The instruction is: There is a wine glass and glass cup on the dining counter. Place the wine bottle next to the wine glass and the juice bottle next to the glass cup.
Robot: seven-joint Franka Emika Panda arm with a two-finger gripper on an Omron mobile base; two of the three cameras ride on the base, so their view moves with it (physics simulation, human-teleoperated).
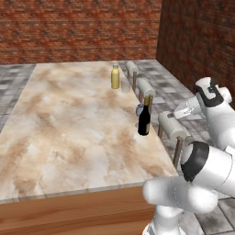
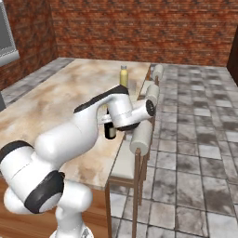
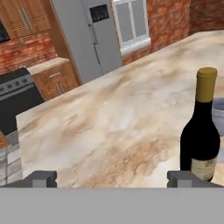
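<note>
We see the wine bottle [image 1: 144, 120] upright on the dining counter [image 1: 69, 133], near its stool-side edge, with the wine glass [image 1: 139, 109] just beside it on the far side. Farther along that edge the juice bottle [image 1: 115, 76] stands upright, glass cup [image 1: 125, 85] beside it. Our gripper [image 3: 114, 178] hangs with fingers spread wide, holding nothing; the wine bottle sits just beyond the right fingertip [image 3: 180, 178].

Nothing legible anywhere here. The wine bottle [image 3: 200, 135] carries a pale label low on its body, but the marks on it are too blurred to read. The juice bottle [image 1: 115, 77] label shows no lettering either.
</note>
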